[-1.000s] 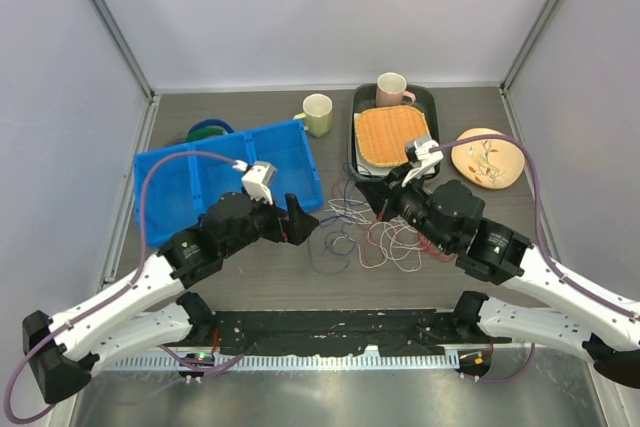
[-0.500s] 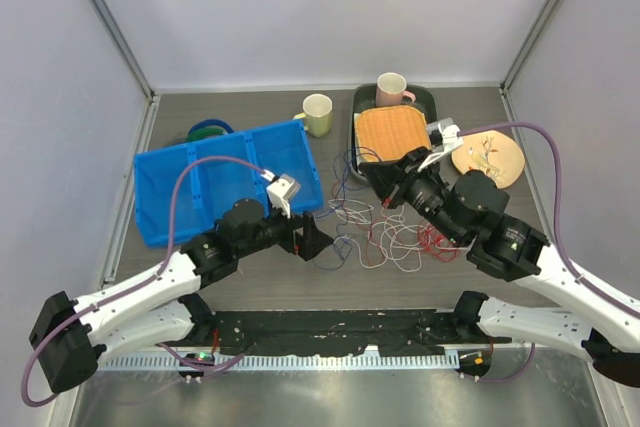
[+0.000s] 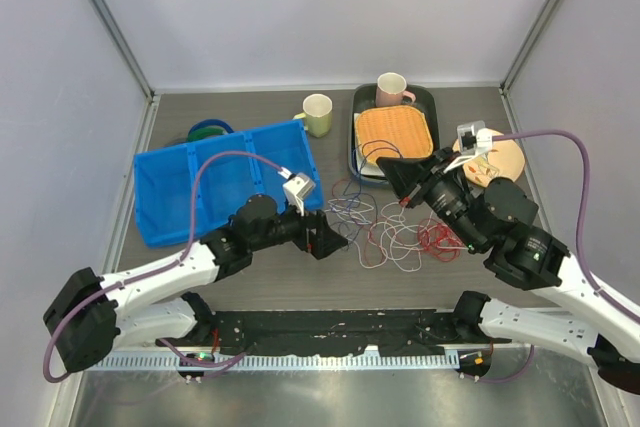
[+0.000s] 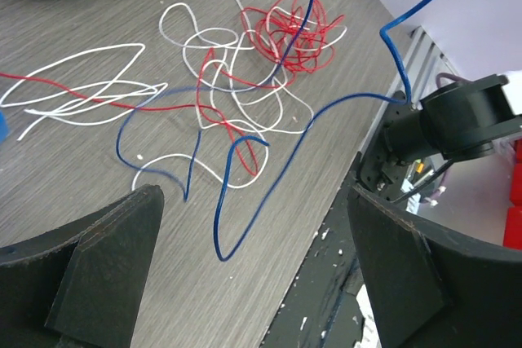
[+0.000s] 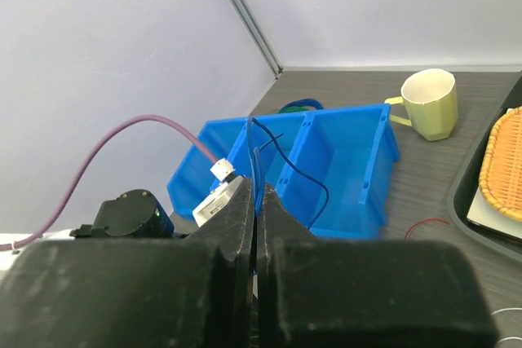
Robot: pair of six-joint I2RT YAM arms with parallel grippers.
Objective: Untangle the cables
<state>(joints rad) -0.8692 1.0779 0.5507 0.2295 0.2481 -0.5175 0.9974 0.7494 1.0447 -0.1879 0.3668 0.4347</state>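
Observation:
A tangle of thin red [image 3: 437, 237], white [image 3: 392, 237] and dark blue cables [image 3: 345, 190] lies on the table between the arms. My right gripper [image 3: 398, 179] is shut on a dark blue cable [image 5: 285, 160] and holds it raised above the tangle; the strand sticks up from the closed tips [image 5: 257, 189]. My left gripper [image 3: 330, 242] is open and low at the tangle's left edge. In the left wrist view a blue cable loop [image 4: 245, 218] hangs between its spread fingers [image 4: 106, 275], not gripped, with the red bundle [image 4: 289, 34] and white loops [image 4: 220, 79] beyond.
A blue bin [image 3: 215, 187] stands at the left with a green-and-blue coil [image 3: 208, 130] behind it. A yellow-green mug [image 3: 318, 114], a pink mug [image 3: 391, 89], a dark tray [image 3: 358, 117] with a woven mat [image 3: 393, 132] and a wooden plate [image 3: 500, 157] stand at the back.
My right gripper has moved right and back, drawing the blue cable out of the tangle. My left gripper has moved right and down to the tangle's edge.

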